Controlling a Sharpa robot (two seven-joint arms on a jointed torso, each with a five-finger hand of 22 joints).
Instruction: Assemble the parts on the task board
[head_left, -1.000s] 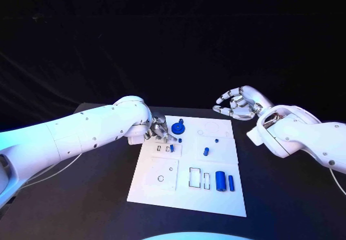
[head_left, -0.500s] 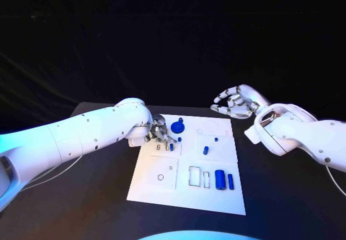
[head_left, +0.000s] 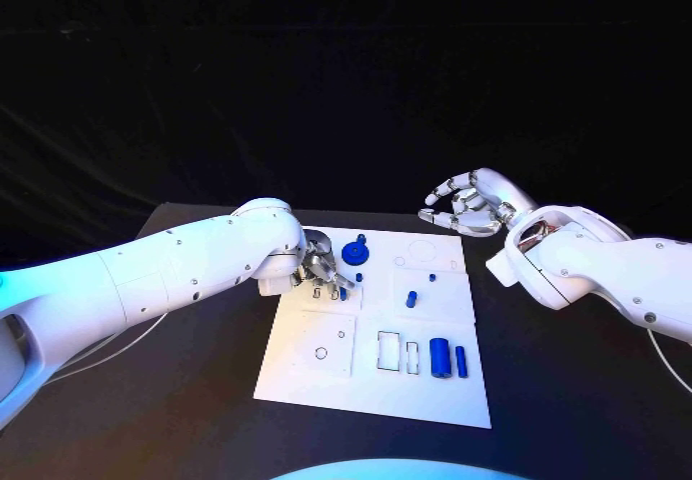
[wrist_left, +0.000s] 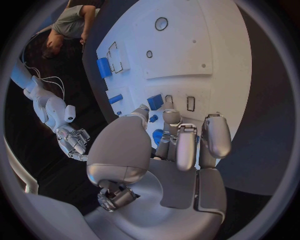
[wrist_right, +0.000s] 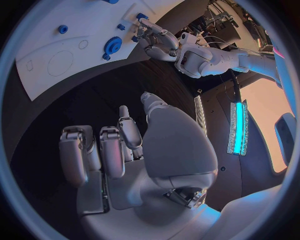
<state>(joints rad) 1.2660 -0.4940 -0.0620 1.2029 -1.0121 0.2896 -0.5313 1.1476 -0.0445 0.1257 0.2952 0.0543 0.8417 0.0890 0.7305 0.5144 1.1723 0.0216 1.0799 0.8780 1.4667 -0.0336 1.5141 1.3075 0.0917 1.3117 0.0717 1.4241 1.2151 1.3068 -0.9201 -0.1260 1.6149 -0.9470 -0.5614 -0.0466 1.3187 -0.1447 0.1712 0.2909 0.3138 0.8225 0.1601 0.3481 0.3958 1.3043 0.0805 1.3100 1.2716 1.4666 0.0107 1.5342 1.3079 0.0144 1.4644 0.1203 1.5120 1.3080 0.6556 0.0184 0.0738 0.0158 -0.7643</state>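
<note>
Black table (head_left: 173, 400) carries the white board (head_left: 378, 380), long axis running near to far. Left arm (head_left: 159, 270) reaches in over the board's far left part; left hand (head_left: 320, 266) sits low there, fingers curled down at a small blue part (head_left: 342, 294) beside two small slots; whether it actually grips the part, cannot tell. Right hand (head_left: 469, 205) hovers above the table off the board's far right corner, fingers loosely curled, holding nothing. Blue round part (head_left: 356, 257) lies just right of the left hand. Two blue cylinders (head_left: 449, 360) lie side by side near the board's near right. A small blue peg (head_left: 413, 298) sits mid-board.
</note>
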